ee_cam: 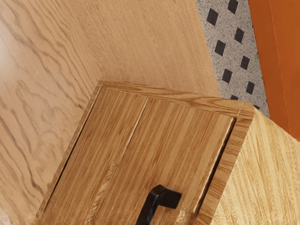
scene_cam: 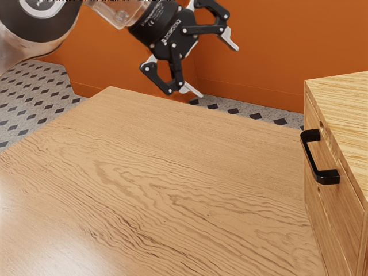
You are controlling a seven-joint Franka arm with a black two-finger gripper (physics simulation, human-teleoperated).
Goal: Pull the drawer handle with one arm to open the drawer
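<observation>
Our claw (scene_cam: 211,66) hangs in the upper middle of the exterior view, above the far edge of the table (scene_cam: 144,172) and in front of the orange wall (scene_cam: 276,46). It is released: its two black fingers (scene_cam: 167,77) are spread wide, with only air between them. Our arm (scene_cam: 34,20) enters from the upper left corner of that frame. The hand tilts down and toward the right, so one fingertip points at the wall and the other at the table's back edge.

The drawer handle (scene_cam: 318,156) is at the right edge of the exterior view, about mid-height and well apart from the claw. It is a black bar standing off the drawer front (scene_cam: 330,195) of a light wooden cabinet (scene_cam: 339,109). The cabinet rests on the table.

In the wrist view we look down on the drawer front (ee_cam: 140,154). It looks flush with the frame around it. One end of the handle (ee_cam: 157,204) juts out from it.

By our count there is one arm, one claw with two fingers, one cabinet, one drawer front and one handle. Past the table lies a speckled floor (scene_cam: 34,86) with dark diamond tiles.
</observation>
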